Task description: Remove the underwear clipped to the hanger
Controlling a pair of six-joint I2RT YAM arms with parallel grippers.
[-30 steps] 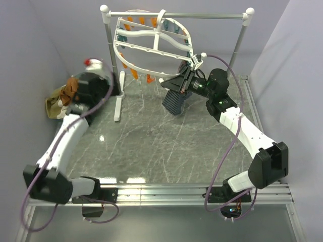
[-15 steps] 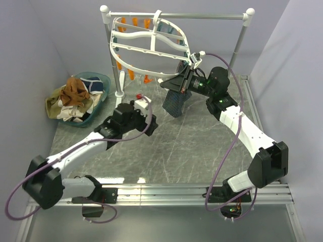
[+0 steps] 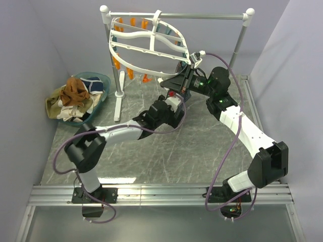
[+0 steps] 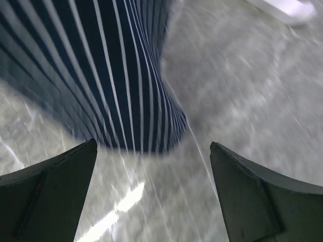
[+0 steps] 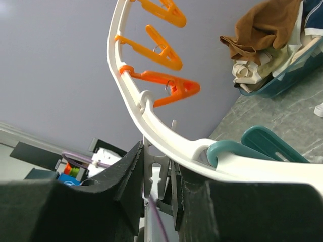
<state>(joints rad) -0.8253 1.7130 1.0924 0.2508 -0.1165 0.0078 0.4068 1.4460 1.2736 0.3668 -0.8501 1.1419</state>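
Left gripper [image 4: 152,151], open, swung from the left-edge basket [image 3: 103,80] to the striped underwear [image 4: 101,75], next off; right gripper [image 5: 157,176] clamps hanger [image 5: 151,126]

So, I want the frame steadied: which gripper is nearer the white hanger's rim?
Right. The right gripper sits against the hanger rim beside a teal clothespin; the left gripper is lower down, jaws open toward the striped underwear.
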